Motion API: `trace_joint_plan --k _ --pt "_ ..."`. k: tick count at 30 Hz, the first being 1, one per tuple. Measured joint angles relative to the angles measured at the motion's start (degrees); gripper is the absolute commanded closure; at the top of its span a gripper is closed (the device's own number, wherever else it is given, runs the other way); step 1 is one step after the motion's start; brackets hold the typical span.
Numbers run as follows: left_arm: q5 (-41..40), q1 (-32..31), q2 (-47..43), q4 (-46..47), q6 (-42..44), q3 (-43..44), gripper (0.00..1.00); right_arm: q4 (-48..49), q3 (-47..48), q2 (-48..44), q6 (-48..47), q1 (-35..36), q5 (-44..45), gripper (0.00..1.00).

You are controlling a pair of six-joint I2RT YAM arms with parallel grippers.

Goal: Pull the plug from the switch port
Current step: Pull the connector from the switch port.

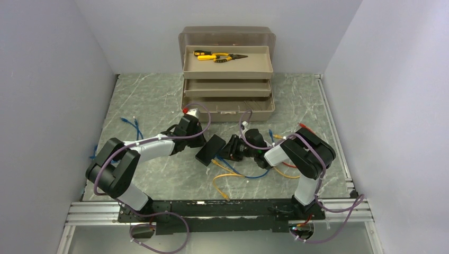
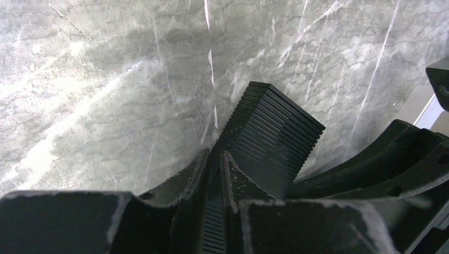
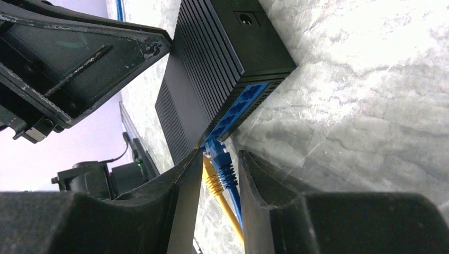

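Right wrist view, bottom of frame: the right gripper point(image 3: 219, 153) fills the foreground. Its two dark fingers point(image 3: 180, 185) stand narrowly apart on either side of a blue plug point(image 3: 223, 161), with a yellow plug point(image 3: 210, 182) just left of it. Whether the pads press on the plugs cannot be told. The blue plug sits in the row of blue sockets point(image 3: 241, 103) along the lower edge of the switch point(image 3: 212, 63), a ribbed black box running up the centre of the frame.

Left wrist view, bottom centre: the left gripper point(image 2: 214, 172) has its jaws nearly closed against the switch, whose ribbed body extends up and to the right over the marbled table point(image 2: 106, 79).

Top view: the switch lies at frame centre between the two grippers, with blue and yellow cables point(image 1: 233, 177) trailing below it. An open toolbox point(image 1: 227, 100) stands at upper centre, and yellow-handled pliers point(image 1: 219, 56) lie in its top tray.
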Motion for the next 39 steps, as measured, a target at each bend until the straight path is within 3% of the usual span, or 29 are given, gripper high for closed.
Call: trace_joint_plan --k 26,36,39 --pt "-0.1 -0.5 -0.1 3.1 -0.9 -1.5 0.82 0.8 2.1 2.6 1.1 0.0 -1.6 0.70" --pt "-1.4 -1.3 -0.1 4.1 -0.9 -1.8 0.84 0.7 2.9 3.6 1.1 0.9 -1.7 0.84" --pt "-1.6 -1.6 0.0 4.8 -1.0 -2.0 0.85 1.0 3.1 4.0 1.1 0.9 -2.1 1.00"
